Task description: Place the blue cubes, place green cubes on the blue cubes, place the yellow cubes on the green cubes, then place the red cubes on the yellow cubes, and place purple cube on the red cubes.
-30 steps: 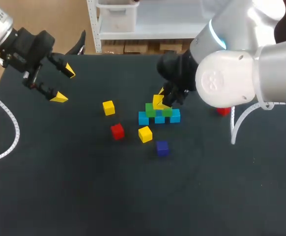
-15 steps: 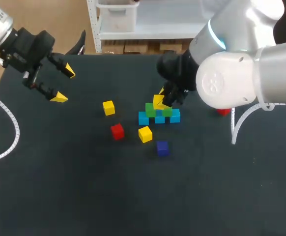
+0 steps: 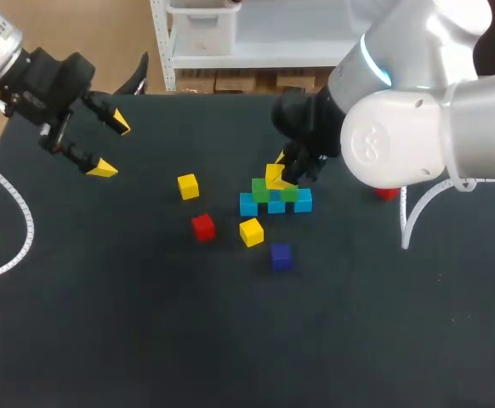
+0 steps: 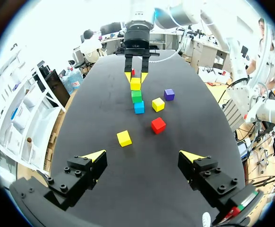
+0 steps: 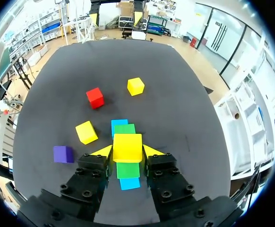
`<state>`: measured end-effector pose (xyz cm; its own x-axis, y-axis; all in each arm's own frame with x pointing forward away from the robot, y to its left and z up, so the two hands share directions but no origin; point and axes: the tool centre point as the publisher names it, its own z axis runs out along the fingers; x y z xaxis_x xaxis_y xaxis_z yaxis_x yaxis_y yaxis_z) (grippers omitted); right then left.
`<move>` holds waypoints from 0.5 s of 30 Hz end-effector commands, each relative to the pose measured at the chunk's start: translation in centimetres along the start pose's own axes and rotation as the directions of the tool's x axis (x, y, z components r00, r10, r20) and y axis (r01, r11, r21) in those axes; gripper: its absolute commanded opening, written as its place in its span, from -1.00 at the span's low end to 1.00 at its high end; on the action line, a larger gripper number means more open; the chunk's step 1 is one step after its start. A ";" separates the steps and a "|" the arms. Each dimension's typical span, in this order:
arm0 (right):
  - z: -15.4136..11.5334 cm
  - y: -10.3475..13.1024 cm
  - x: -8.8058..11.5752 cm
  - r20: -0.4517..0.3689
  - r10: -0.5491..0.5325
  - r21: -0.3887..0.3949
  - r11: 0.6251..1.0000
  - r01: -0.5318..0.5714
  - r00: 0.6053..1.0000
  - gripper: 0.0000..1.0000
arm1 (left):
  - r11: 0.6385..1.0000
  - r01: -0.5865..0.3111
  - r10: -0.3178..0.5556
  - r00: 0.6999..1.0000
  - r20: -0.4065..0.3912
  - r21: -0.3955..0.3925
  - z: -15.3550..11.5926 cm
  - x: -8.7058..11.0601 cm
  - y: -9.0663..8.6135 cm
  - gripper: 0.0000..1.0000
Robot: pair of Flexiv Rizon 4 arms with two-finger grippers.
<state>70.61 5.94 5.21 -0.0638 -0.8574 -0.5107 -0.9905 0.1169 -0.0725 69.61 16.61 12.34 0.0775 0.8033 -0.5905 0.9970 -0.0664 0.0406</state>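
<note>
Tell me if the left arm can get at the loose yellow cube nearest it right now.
Likely yes. The left gripper is open, with only bare table between it and that yellow cube. The red cube stands apart from it, and the right gripper is off at the stack.

R claw [image 5: 127, 152] clamps yellow cube [image 5: 127, 145] w/ both tips, over green cubes [image 5: 128, 170] on blue cubes [image 5: 119, 125].
</note>
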 end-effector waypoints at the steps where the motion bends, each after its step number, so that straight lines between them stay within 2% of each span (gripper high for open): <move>1: 0.2 -0.2 -0.1 0.003 -0.002 -0.005 1.000 0.002 1.000 -0.77 | 1.000 -0.003 0.003 1.000 0.002 0.001 0.0 0.1 0.1 1.00; 15: 0.2 -0.3 -0.1 0.005 -0.006 -0.004 1.000 0.006 1.000 -0.52 | 1.000 -0.003 0.003 1.000 0.002 0.001 0.0 0.1 0.1 1.00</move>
<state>70.89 6.10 5.09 -0.0575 -0.8557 -0.5143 -0.9911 0.1108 -0.0736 69.61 16.61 12.34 0.0775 0.8033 -0.5905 0.9970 -0.0664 0.0406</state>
